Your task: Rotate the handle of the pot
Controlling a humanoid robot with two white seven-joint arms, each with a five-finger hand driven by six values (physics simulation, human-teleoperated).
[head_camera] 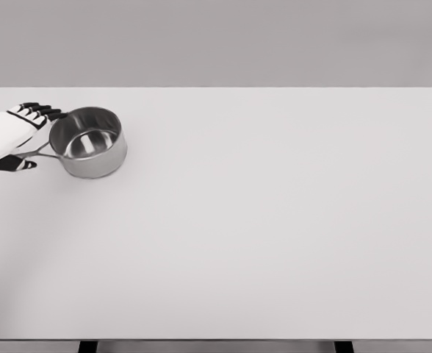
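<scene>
Saucepan handle (pixel 40 152) lies within the left hand (pixel 10 138), its half-open fingers (pixel 43 110) seemingly bracketing it for turning.

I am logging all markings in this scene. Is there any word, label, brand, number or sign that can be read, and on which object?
None: no readable text on the pot, its handle, the left hand or the table.

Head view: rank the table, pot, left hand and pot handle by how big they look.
1. Table, fills most of the view.
2. Pot.
3. Left hand, somewhat smaller than the pot, though cut off by the picture's edge.
4. Pot handle, thin and partly hidden.
</scene>
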